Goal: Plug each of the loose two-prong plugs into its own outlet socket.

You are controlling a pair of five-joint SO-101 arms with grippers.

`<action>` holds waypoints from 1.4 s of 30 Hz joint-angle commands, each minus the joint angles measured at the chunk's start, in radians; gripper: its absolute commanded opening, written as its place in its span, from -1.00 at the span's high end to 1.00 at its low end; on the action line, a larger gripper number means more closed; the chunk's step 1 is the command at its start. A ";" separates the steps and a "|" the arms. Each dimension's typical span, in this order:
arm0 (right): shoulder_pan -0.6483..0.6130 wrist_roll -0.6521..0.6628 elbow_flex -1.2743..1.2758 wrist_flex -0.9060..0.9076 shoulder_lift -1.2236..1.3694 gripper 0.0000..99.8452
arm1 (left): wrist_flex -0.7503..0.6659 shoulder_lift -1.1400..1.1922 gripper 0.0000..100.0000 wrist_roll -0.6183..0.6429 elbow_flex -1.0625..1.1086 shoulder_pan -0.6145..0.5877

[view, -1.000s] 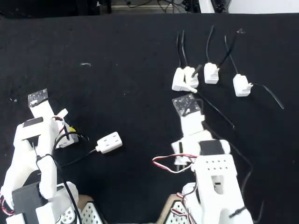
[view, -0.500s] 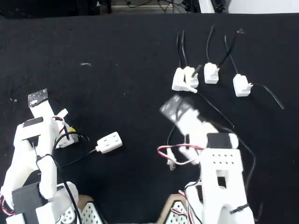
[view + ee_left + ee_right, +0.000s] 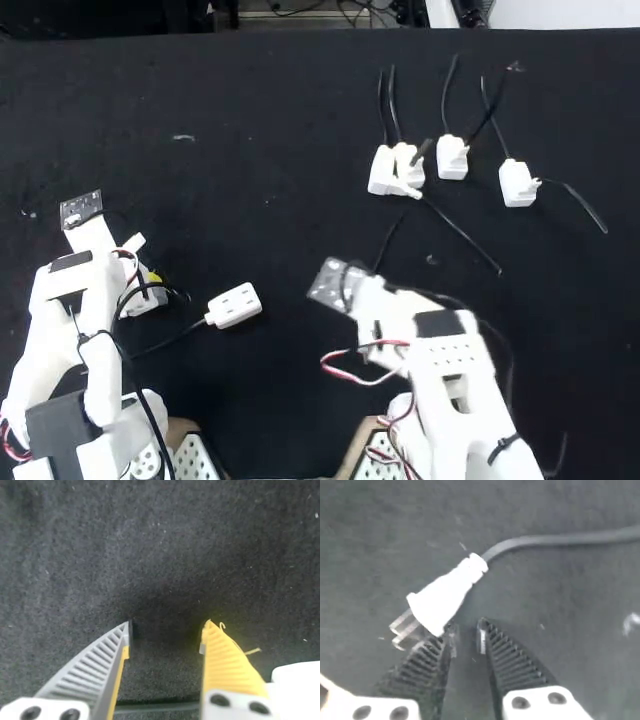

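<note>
Just beyond its own ribbed black tips, the right gripper point(image 3: 465, 630) is hovering low with jaws a narrow gap apart, gripping nothing. A loose two-prong plug point(image 3: 442, 600) is lying on the felt-like black cloth point(image 3: 580, 610) just beside one tip, its smooth white moulded body tapering into a round black cable point(image 3: 555, 539). Picking up seems to be the step in hand, calling next for wider jaws centred across the plug body before carrying it to the boxy white outlet block point(image 3: 236, 305), near which the left gripper point(image 3: 165, 630) is hovering open.
</note>
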 commanded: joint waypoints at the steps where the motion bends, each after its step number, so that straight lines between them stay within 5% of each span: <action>1: -0.144 -0.127 -0.042 -0.017 0.008 0.87 | -0.008 -0.021 0.54 0.011 -0.016 -0.018; 8: -0.342 -0.365 -0.134 -0.066 0.010 0.87 | -0.006 -0.023 0.54 0.011 -0.016 -0.018; 14: -0.284 -0.388 -0.213 -0.035 0.010 0.86 | -0.005 -0.023 0.54 0.011 -0.016 -0.018; 18: -0.166 -0.153 -0.317 0.155 0.012 0.85 | -0.005 -0.023 0.54 0.011 -0.016 -0.018; 22: -0.155 0.210 -0.306 0.341 0.012 0.55 | -0.006 -0.023 0.54 0.011 -0.016 -0.018; 27: -0.152 0.210 -0.242 0.078 0.008 0.13 | -0.006 -0.023 0.54 0.011 -0.016 -0.018; 34: -0.199 0.216 -0.073 -0.021 0.010 0.11 | -0.008 -0.023 0.54 0.011 -0.016 -0.018; 42: -0.199 0.242 -0.183 0.086 0.094 0.11 | -0.009 -0.023 0.54 0.011 -0.016 -0.018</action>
